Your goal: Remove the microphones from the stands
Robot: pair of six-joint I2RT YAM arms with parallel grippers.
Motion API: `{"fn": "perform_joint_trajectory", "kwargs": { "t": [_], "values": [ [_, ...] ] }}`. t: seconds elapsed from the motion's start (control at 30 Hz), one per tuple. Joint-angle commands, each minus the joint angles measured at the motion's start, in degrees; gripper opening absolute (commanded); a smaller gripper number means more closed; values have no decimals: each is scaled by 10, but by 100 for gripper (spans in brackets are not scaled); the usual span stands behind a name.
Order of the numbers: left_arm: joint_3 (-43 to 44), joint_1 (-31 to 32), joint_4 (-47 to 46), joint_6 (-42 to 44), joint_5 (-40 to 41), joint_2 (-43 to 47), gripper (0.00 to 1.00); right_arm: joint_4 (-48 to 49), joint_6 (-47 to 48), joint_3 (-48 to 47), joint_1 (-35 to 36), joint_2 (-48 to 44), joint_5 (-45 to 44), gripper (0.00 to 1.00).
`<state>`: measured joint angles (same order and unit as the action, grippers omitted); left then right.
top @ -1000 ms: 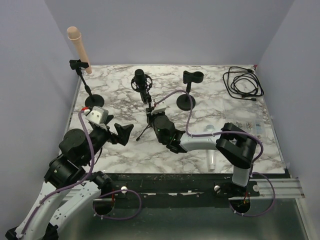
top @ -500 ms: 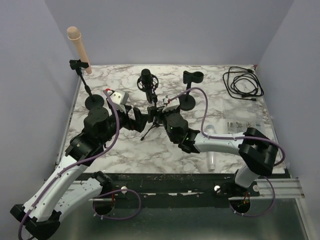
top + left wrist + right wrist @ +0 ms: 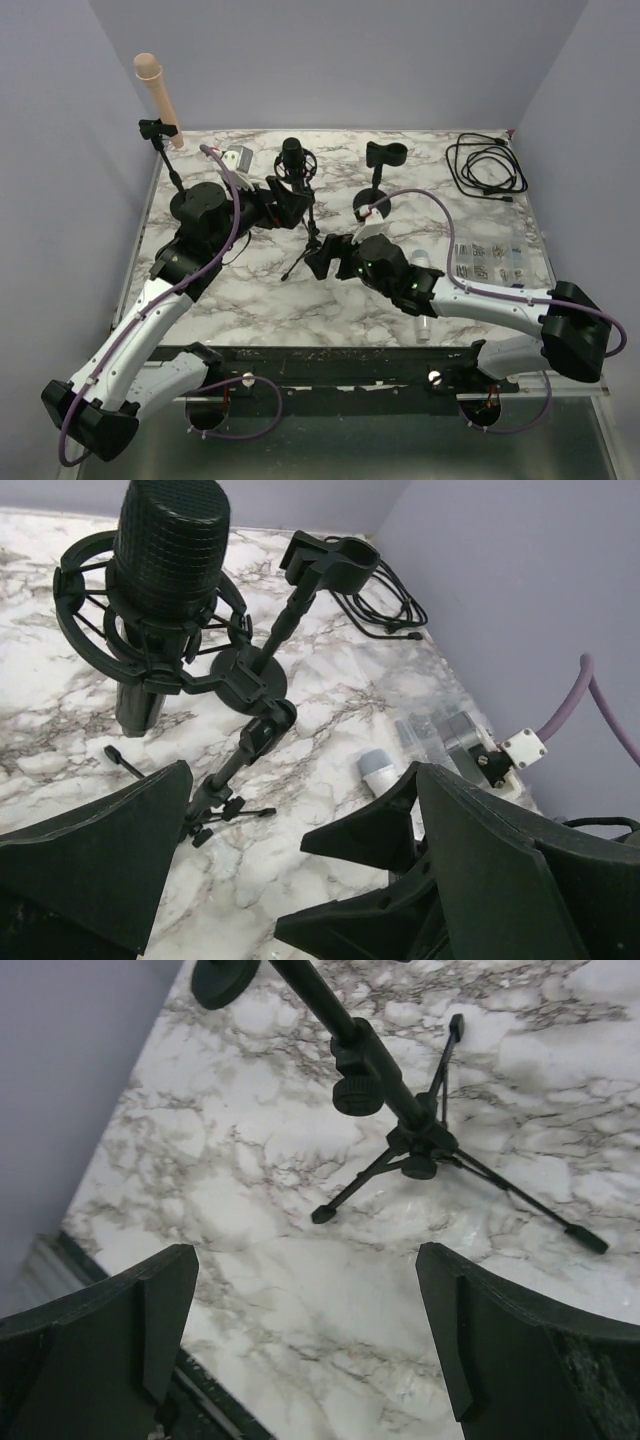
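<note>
Marble table (image 3: pixel 440 205): left hand (image 3: pixel 287 203) gapes by the microphone (image 3: pixel 170 550), right hand (image 3: pixel 320 257) by its stand (image 3: pixel 372 1060).

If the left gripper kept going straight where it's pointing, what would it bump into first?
Probably the thin pole of the tripod stand, just below the microphone. The pole shows between the left gripper's open fingers, but how far ahead it is is hard to tell.

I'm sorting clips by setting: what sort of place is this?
Probably a lab test cell for robot manipulation, not a real studio: a marble-patterned tabletop boxed in by plain lilac walls, with a black shock-mounted microphone on a small tripod stand and a coiled black cable as props.
</note>
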<state>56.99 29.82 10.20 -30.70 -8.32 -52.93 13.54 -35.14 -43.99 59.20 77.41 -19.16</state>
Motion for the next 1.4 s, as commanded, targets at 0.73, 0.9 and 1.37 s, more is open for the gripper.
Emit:
{"fn": "perform_joint_trajectory", "kwargs": {
  "t": [0.73,0.9,1.37],
  "values": [
    [13,-65,-24,-6,-195,-52,91,577,-502,40,-214,294,449,60],
    [13,-65,-17,2,-188,-56,90,584,-500,53,-213,298,432,57],
    [8,-65,-20,5,-184,-54,90,577,-492,66,-213,312,423,2]
  ]
}}
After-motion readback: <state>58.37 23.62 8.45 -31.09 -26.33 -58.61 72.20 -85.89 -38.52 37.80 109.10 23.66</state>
